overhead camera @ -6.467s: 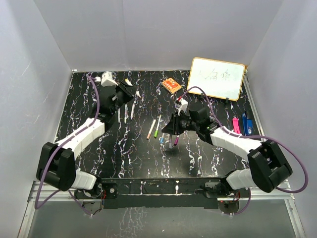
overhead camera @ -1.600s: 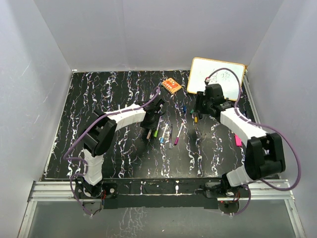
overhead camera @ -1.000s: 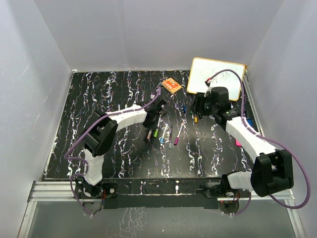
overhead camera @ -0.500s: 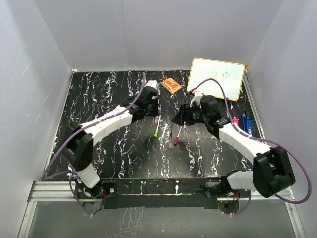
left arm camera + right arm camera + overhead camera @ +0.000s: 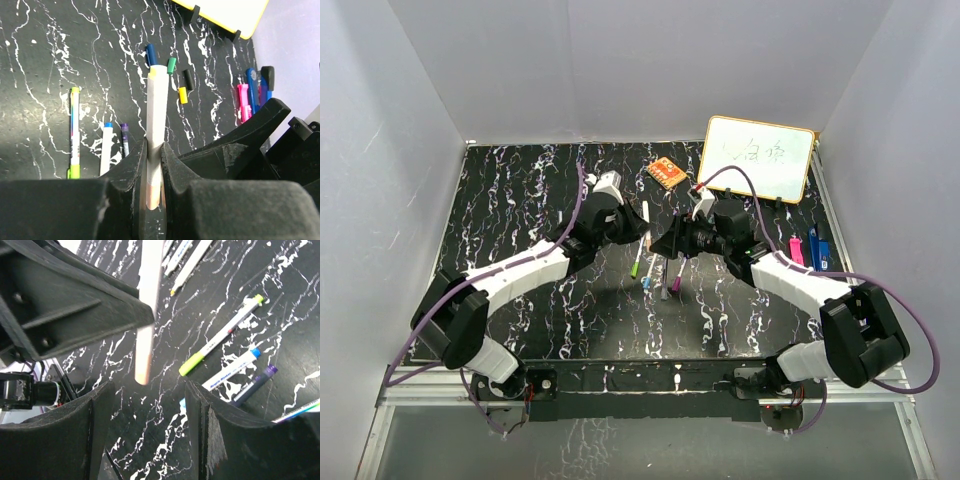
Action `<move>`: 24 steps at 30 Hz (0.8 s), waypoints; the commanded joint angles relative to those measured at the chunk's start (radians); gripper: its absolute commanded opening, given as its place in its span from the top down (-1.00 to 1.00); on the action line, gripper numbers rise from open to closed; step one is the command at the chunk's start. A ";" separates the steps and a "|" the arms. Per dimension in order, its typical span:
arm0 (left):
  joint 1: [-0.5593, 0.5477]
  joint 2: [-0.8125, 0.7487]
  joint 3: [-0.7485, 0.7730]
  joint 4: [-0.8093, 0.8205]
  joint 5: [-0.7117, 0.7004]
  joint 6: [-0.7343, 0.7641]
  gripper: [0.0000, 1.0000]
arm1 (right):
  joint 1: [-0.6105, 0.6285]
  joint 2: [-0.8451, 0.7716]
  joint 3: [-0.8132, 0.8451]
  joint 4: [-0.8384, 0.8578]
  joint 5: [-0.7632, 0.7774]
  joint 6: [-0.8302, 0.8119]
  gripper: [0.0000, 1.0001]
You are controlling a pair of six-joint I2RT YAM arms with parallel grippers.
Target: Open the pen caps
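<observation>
My left gripper (image 5: pixel 154 165) is shut on a white pen (image 5: pixel 156 115), held above the table; its peach cap end sticks out past the jaws. In the top view this pen (image 5: pixel 645 212) sticks out of the left gripper (image 5: pixel 632 226). My right gripper (image 5: pixel 150 407) is open, its fingers either side of empty space just short of the pen's peach end (image 5: pixel 142 371). In the top view the right gripper (image 5: pixel 670 243) faces the pen. Loose pen caps lie on the table: blue (image 5: pixel 150 52), green (image 5: pixel 171 65), black (image 5: pixel 188 79), yellow (image 5: pixel 183 95).
Capped pens lie below the grippers: green (image 5: pixel 637 262), blue (image 5: pixel 650 272), purple (image 5: pixel 672 280). An orange notebook (image 5: pixel 669 173) and a whiteboard (image 5: pixel 758 158) stand at the back. Pink (image 5: pixel 796 250) and blue (image 5: pixel 817 250) markers lie right. Uncapped pens (image 5: pixel 186 256) lie beyond.
The left gripper has lifted the pen off the table and swung it toward the middle. The right gripper has come left from the loose caps to face the pen, jaws opening wider.
</observation>
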 commanded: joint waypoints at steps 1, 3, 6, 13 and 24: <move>0.000 -0.069 -0.036 0.128 0.036 -0.088 1.00 | 0.010 0.003 0.003 0.134 -0.033 0.037 -0.13; 0.000 -0.073 -0.053 0.163 0.035 -0.113 1.00 | 0.013 0.012 0.009 0.134 -0.035 0.035 -0.13; 0.000 -0.081 -0.091 0.237 0.041 -0.169 1.00 | 0.019 0.020 0.013 0.138 -0.032 0.036 -0.13; 0.001 -0.095 -0.137 0.320 0.048 -0.217 1.00 | 0.019 0.036 0.009 0.161 -0.027 0.048 -0.10; 0.001 -0.095 -0.178 0.373 0.059 -0.246 1.00 | 0.022 0.051 0.012 0.190 -0.048 0.063 0.24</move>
